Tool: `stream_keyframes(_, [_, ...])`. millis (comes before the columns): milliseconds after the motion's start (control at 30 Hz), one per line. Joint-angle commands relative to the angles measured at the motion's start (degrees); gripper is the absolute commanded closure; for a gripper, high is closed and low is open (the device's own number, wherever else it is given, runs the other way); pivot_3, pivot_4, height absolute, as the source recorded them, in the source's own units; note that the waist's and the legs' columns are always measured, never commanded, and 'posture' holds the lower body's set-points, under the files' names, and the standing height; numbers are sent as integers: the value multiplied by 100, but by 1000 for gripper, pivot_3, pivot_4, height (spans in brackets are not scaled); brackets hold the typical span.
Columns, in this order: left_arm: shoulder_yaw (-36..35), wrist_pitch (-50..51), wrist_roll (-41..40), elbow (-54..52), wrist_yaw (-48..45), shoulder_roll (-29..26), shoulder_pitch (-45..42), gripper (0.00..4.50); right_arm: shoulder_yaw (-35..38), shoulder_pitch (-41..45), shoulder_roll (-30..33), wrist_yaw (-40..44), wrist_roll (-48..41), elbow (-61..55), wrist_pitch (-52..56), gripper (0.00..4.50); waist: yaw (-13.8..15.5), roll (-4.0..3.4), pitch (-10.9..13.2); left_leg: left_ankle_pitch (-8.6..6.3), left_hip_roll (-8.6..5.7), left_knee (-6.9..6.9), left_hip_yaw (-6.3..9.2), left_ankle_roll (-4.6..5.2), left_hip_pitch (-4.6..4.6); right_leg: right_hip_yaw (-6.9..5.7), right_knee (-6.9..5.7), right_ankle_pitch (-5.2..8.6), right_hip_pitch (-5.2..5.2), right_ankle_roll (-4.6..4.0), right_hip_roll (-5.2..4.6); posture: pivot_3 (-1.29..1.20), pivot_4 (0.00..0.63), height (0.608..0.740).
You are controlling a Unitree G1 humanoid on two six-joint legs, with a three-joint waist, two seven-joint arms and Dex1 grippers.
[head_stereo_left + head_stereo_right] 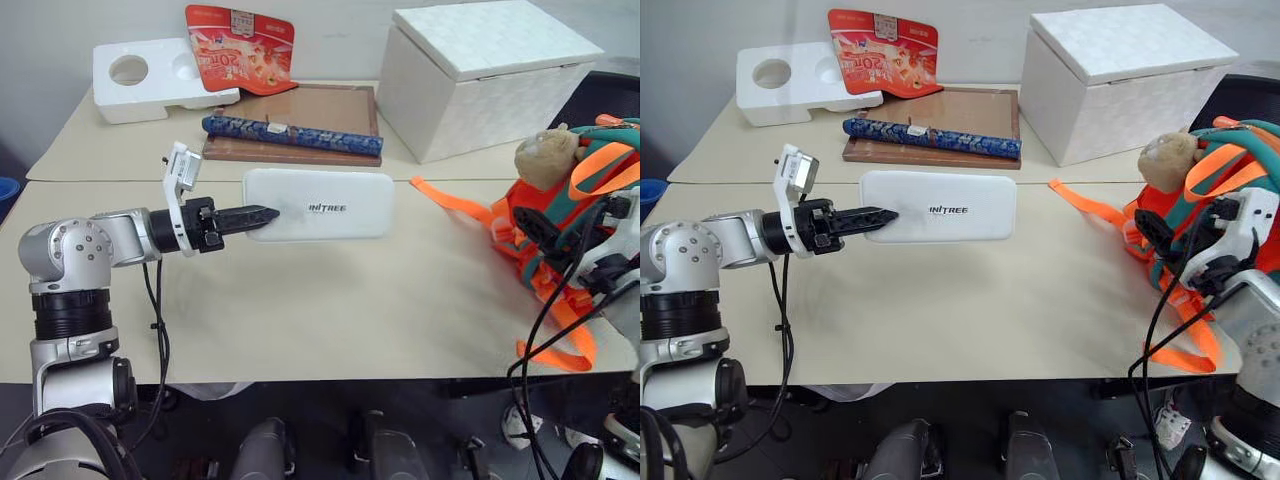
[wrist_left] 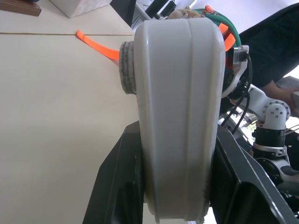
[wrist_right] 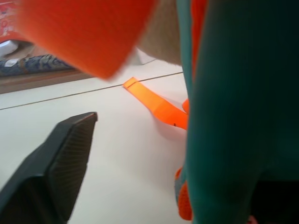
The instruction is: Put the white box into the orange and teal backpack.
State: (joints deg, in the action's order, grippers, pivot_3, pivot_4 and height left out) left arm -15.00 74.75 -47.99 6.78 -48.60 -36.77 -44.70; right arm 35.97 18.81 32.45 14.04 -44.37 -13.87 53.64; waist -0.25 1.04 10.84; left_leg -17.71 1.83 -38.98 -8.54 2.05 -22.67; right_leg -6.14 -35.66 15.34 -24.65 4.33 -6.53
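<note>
The left gripper clamps one short end of the white box, whose long axis runs across the tabletop toward the orange and teal backpack at the right edge. The right gripper, at the backpack, stands part open around a teal strap. Nothing blocks the path between box and backpack; the wooden board and white lidded chest sit behind.

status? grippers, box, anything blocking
Left gripper shut on white box, lifted. Right gripper at the orange and teal backpack, jaw state unclear. Table path between them clear.
</note>
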Motion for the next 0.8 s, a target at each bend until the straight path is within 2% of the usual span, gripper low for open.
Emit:
stream_keyframes(33, [-459,-87,-216,-55,81,-171,-244,3185,-154,-69,140,447,5,-74,-377,1708,0,0,0,0,1,0,0,0,0,0,0,0,0,0,0,0,150,740])
stream_keyframes(167, [-373,-349,-27,50,6,-382,-265,3185,-308,28,451,1041,-117,99,-400,3064,-20,0,0,0,4,1,-2,-1,0,1,-10,0,-1,0,4,0,150,740])
stream_keyframes(300, [-611,-481,-134,172,169,-342,-455,3185,-536,256,882,1983,-565,256,-132,4439,-13,0,1,1,2,0,-2,1,1,1,3,0,0,0,2,0,150,740])
stream_keyframes(367, [-683,-741,-60,99,258,-299,-400,3185,-802,305,1095,2543,-816,140,29,4475,-17,0,1,1,3,2,-2,0,2,1,3,0,-1,0,0,0,150,740])
stream_keyframes(600, [-873,-1030,-292,-165,180,-336,-333,3185,-1222,713,1643,3627,-1937,-308,788,4475,-21,-3,4,0,21,4,-5,-4,-5,0,-4,0,-7,0,-1,0,150,740])
stream_keyframes(800, [-893,-1234,-384,51,-234,-611,-588,3185,-1587,888,2528,5094,-2701,-678,1268,4475,12,0,6,-2,23,2,-1,-6,-10,-6,8,0,-7,-1,-1,0,150,740])
